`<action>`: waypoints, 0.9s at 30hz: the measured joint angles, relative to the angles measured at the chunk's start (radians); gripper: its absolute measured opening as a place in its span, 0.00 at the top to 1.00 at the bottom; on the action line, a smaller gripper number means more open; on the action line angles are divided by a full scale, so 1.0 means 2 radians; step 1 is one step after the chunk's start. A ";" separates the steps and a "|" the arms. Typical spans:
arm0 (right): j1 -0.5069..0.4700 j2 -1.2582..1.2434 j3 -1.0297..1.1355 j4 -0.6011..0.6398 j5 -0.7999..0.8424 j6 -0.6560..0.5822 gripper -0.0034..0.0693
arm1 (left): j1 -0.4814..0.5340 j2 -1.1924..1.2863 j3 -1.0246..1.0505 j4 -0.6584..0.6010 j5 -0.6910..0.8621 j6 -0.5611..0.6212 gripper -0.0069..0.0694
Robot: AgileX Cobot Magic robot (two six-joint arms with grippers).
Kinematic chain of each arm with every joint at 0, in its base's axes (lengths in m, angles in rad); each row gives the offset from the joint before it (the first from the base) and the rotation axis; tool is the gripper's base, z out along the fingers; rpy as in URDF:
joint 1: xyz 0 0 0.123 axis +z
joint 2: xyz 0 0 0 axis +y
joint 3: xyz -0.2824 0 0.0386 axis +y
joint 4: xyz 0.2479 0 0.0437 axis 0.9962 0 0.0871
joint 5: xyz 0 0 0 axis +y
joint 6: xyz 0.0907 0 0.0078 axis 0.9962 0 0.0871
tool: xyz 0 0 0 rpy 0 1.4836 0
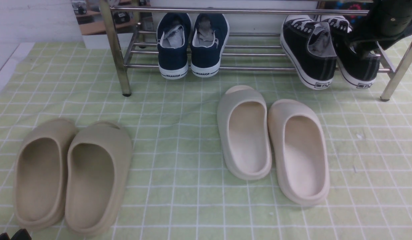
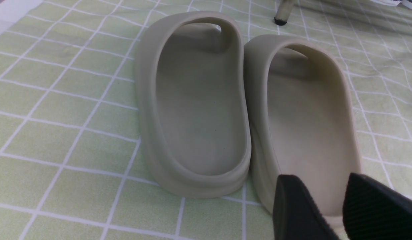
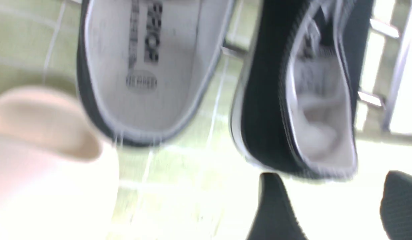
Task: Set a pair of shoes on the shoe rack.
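**Front view.** The shoe rack [image 1: 116,50] stands at the far edge of a green checked cloth [image 1: 179,110]. The pair of black sneakers [image 1: 312,63] sits on its lower bars, heels toward the camera. The right gripper [image 1: 362,50] hangs at the heel opening of the sneaker nearer the rack's right leg; the other sneaker lies just beside it, tilted. Its opening cannot be told here. Navy sneakers [image 1: 192,46] rest on the same shelf, well apart from that gripper. Only the tips of the left gripper [image 1: 12,235] show, just beside the beige slides [image 1: 72,176]. The cream slides [image 1: 272,143] lie between the two grippers.

**Left wrist view.** The left gripper [image 2: 339,213] has its fingers moderately parted and grips nothing. It hovers over the heel rim of one of the beige slides [image 2: 199,110]. A rack leg [image 2: 282,13] stands well beyond them.

**Right wrist view (blurred).** The right gripper [image 3: 335,213] is spread wide and empty. The black sneakers [image 3: 309,100] lie just ahead of its fingertips, with the rack's tubes [image 3: 392,66] behind them. One cream slide [image 3: 42,133] lies off to one side.
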 joint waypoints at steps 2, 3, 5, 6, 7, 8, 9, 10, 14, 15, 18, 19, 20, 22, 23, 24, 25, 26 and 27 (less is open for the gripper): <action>0.000 -0.019 0.002 0.013 0.006 -0.003 0.41 | 0.000 0.000 0.000 0.000 0.000 0.000 0.60; 0.000 -0.023 0.004 0.015 0.006 -0.003 0.42 | 0.000 0.000 0.000 0.000 0.000 0.000 0.60; 0.000 -0.053 0.017 0.042 0.007 -0.004 0.51 | 0.000 0.000 0.000 0.000 0.000 0.000 0.60; 0.000 -0.079 0.033 0.061 0.008 -0.004 0.57 | 0.000 0.000 0.000 0.000 0.000 0.000 0.60; 0.000 -0.084 0.036 0.068 0.008 -0.004 0.60 | 0.000 0.000 0.000 0.000 0.000 0.000 0.60; 0.000 -0.116 0.058 0.088 0.008 -0.008 0.66 | 0.000 0.000 0.000 0.000 0.000 0.000 0.60; 0.000 -0.141 0.077 0.104 0.008 -0.011 0.72 | 0.000 0.000 0.000 0.000 0.000 0.000 0.60; 0.000 -0.174 0.104 0.122 0.008 -0.017 0.79 | 0.000 0.000 0.000 0.000 0.000 0.000 0.60; 0.000 -0.268 0.189 0.140 0.009 -0.027 0.94 | 0.000 0.000 0.000 0.000 0.000 0.000 0.60; 0.000 -0.293 0.213 0.142 0.010 -0.028 0.95 | 0.000 0.000 0.000 0.000 0.000 0.000 0.60; 0.000 -0.407 0.330 0.144 -0.002 -0.030 0.96 | 0.000 0.000 0.000 0.000 0.000 0.000 0.60; 0.000 -0.439 0.361 0.144 -0.015 -0.031 0.96 | 0.000 0.000 0.000 0.000 0.000 0.000 0.60; 0.000 -0.480 0.397 0.144 -0.037 -0.032 0.96 | 0.000 0.000 0.000 0.000 0.000 0.000 0.60; 0.000 -0.514 0.426 0.144 -0.058 -0.032 0.96 | 0.000 0.000 0.000 0.000 0.000 0.000 0.60; 0.000 -0.562 0.464 0.145 -0.087 -0.032 0.96 | 0.000 0.000 0.000 0.000 0.000 0.000 0.60; 0.000 -0.590 0.485 0.146 -0.104 -0.033 0.96 | 0.000 0.000 0.000 0.000 0.000 0.000 0.60; 0.000 -0.623 0.505 0.147 -0.127 -0.033 0.96 | 0.000 0.000 0.000 0.000 0.000 0.000 0.60; 0.000 -0.662 0.537 0.148 -0.153 -0.034 0.96 | 0.000 0.000 0.000 0.000 0.000 0.000 0.60; 0.000 -0.674 0.545 0.148 -0.161 -0.034 0.96 | 0.000 0.000 0.000 0.000 0.000 0.000 0.60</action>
